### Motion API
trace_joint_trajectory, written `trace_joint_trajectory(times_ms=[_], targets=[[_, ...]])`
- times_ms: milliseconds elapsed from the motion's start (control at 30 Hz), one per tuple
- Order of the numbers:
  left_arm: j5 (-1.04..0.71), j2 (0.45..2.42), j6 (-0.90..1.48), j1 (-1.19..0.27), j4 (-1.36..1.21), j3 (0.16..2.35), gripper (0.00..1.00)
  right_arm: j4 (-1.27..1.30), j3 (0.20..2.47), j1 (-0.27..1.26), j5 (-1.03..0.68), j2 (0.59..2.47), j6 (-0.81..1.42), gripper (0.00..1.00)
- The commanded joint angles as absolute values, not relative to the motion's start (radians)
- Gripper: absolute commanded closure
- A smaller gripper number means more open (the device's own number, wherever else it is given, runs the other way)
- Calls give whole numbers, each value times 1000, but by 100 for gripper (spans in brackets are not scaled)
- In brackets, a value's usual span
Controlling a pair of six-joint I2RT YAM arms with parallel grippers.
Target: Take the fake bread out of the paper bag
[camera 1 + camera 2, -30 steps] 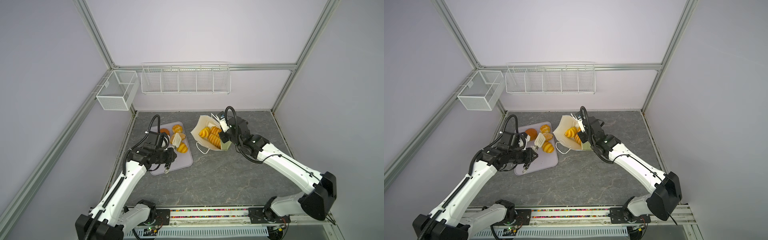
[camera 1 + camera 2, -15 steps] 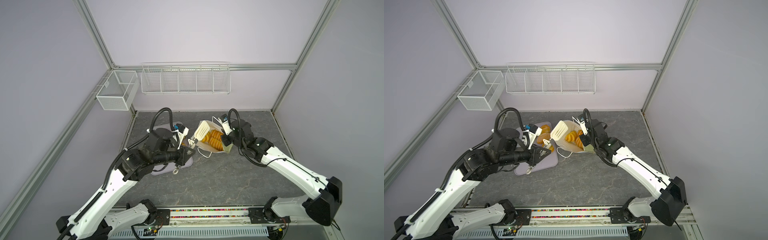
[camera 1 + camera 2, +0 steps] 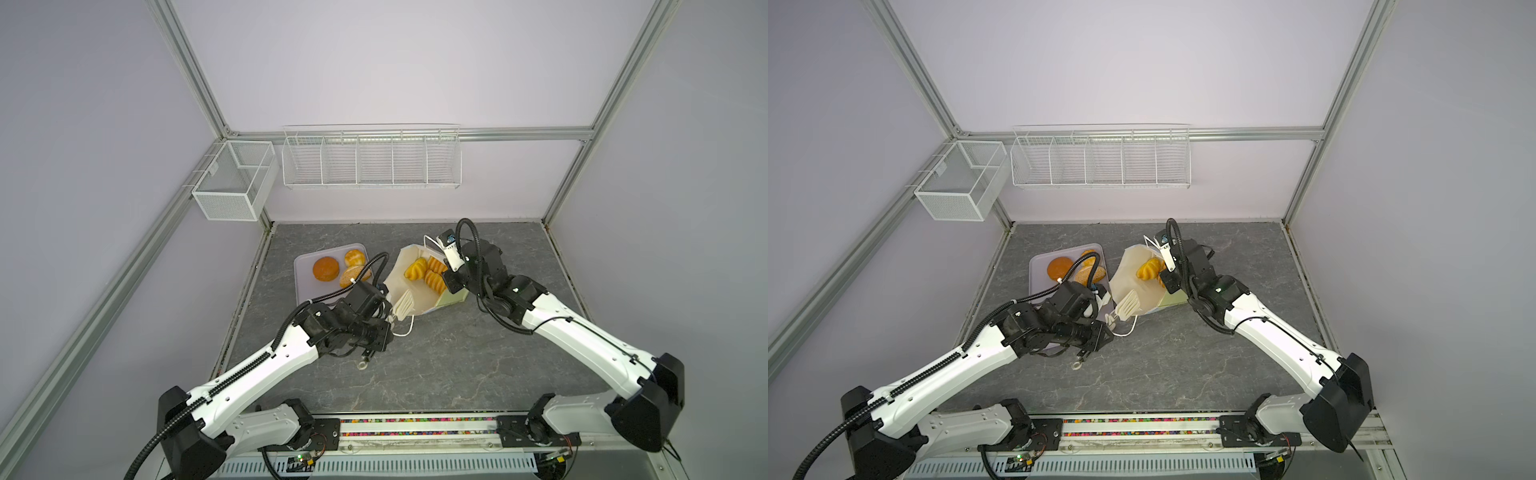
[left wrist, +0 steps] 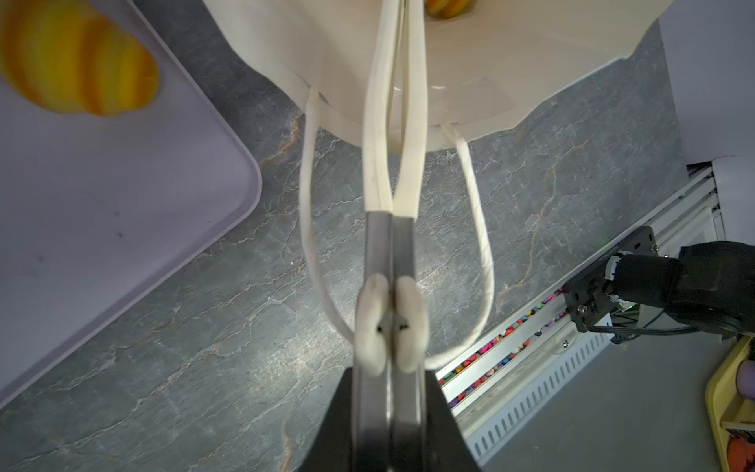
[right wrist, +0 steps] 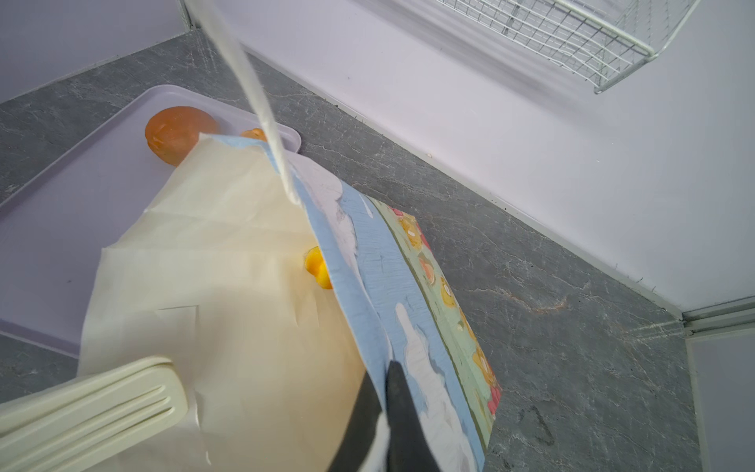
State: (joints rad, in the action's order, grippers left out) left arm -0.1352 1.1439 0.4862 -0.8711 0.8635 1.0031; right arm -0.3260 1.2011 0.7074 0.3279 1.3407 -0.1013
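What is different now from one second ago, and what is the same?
The left gripper, shut on the tongs, swung from above the tray to the mouth of the paper bag. Unchanged: the right gripper pinches the bag's rim; fake bread lies on the tray and in the bag.

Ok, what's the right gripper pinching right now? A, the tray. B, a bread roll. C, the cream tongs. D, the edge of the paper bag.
D: in the right wrist view the right gripper is shut on the edge of the paper bag, between its white inside and printed outside; the cream tongs are in the left gripper.
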Motion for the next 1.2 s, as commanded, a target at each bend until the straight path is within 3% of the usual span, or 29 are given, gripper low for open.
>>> trace_joint_trajectory(times_ms=[0,233,600,967,1167], targets=[[-129,1125,541,-874,759,939,88,-309,1190,703,339,1312,-149,93],[-107,1120,568,-875,749,888,87,-334,1179,735,258,1343,-164,93],[69,1052,485,-875,1037,1136,76,-272,1141,763,298,1348,-128,93],[30,1367,395,-876,1134,1513,76,-237,1099,763,307,1320,-94,93],[10,1480,376,-877,1123,1545,76,-235,1092,763,314,1300,-75,93]])
